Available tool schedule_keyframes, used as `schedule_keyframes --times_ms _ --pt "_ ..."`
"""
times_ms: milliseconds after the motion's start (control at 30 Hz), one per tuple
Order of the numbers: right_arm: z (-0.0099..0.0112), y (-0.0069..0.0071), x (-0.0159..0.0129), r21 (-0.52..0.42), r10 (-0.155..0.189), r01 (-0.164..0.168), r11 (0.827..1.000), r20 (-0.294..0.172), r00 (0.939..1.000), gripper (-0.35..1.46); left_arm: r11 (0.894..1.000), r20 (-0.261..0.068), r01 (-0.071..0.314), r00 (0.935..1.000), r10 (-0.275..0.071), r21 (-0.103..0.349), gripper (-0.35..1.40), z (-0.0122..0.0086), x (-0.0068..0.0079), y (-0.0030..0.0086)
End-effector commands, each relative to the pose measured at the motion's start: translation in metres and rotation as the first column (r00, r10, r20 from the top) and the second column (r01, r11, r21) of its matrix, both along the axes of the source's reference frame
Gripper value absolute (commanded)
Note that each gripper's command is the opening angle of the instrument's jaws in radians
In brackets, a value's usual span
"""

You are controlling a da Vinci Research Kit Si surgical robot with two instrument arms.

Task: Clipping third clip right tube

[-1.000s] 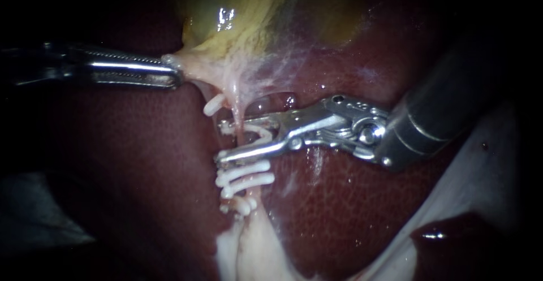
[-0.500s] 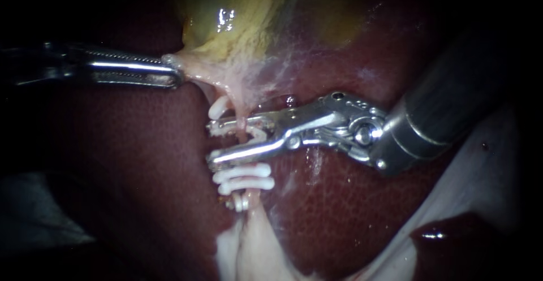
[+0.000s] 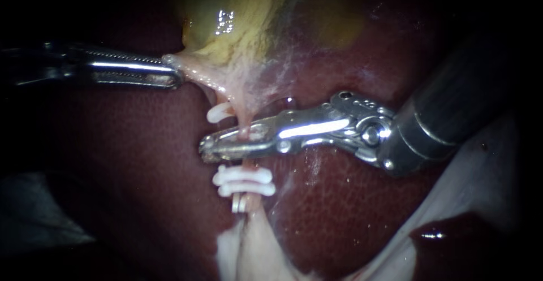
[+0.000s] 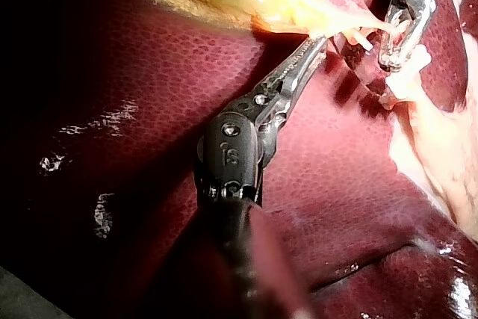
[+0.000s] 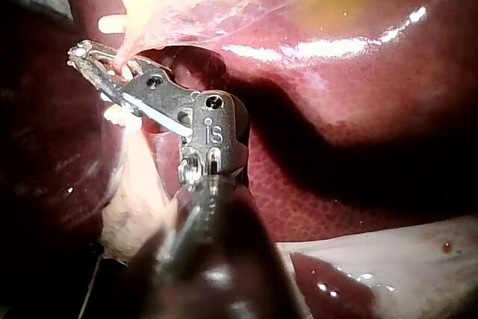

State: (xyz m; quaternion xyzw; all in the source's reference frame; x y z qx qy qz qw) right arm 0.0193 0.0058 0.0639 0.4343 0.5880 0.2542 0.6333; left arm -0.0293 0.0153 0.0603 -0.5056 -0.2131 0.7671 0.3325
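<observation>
Endoscope view: the right instrument (image 3: pixel 215 145) lies across the thin pink tube (image 3: pixel 244 118) with its jaws clenched on it, just above two white clips (image 3: pixel 244 181), while the left instrument (image 3: pixel 173 76) grips the gallbladder (image 3: pixel 237 26) by its edge.

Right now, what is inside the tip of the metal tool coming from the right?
The right instrument is closed on the pink tube. Any clip inside is hidden by metal; white clips sit just below.
</observation>
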Motion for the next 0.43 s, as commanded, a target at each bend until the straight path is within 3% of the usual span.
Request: schedule_keyframes --times_ms 33,433 --pt "0.0002 -0.0001 0.0000 -0.003 0.003 -0.003 1.000 0.002 1.0000 -0.35 1.000 0.000 0.000 1.0000 0.000 0.000 -0.35 0.0000 -0.0001 0.0000" --pt "0.0002 0.0000 0.0000 -0.001 -0.006 0.006 1.000 -0.004 1.0000 -0.35 1.000 -0.001 0.001 1.0000 -0.001 0.000 -0.35 0.0000 -0.0002 0.0000"
